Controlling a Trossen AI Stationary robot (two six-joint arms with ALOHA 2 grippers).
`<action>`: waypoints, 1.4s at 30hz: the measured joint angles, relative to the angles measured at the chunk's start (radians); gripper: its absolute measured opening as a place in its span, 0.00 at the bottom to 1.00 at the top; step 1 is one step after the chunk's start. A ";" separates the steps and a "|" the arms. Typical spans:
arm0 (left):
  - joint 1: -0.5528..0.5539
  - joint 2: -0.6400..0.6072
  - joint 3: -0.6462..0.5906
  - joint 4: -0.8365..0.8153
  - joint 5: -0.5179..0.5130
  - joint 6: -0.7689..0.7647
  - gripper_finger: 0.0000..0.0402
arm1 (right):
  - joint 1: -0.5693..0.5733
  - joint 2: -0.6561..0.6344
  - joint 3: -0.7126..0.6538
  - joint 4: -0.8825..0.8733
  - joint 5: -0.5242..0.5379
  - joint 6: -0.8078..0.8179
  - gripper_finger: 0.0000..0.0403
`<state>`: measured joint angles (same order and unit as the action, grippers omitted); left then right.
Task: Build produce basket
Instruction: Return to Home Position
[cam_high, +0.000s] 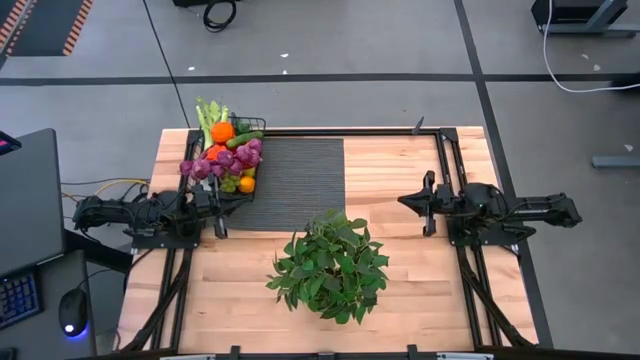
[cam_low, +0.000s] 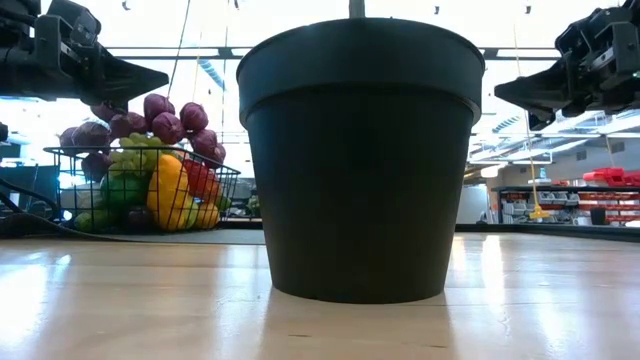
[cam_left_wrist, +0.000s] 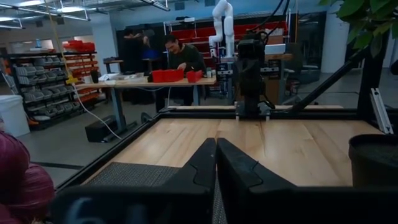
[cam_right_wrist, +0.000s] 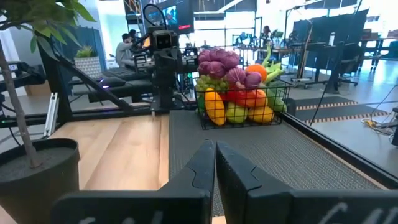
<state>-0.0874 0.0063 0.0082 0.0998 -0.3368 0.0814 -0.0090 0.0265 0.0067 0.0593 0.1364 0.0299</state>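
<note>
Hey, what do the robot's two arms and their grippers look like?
The left arm and right arm are both matte black, chunky and jointed, with no markings that I can make out. The left gripper and right gripper each end in two dark, wedge-shaped fingers tapering to narrow tips.

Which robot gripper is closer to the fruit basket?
Left. The left gripper hangs right beside the basket; the right gripper waits far across the mat.
</note>
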 joint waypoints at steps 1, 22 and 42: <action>0.000 0.000 0.000 0.000 0.000 0.000 0.04 | 0.000 0.000 0.000 0.000 0.000 0.000 0.06; 0.000 0.000 0.000 0.000 0.000 0.000 0.04 | 0.000 0.000 0.000 0.007 0.000 0.000 0.06; 0.000 0.000 0.000 0.000 0.000 0.000 0.04 | 0.000 0.000 0.000 0.007 0.000 0.000 0.06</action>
<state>-0.0875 0.0063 0.0082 0.0999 -0.3368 0.0812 -0.0090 0.0265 0.0063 0.0662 0.1364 0.0303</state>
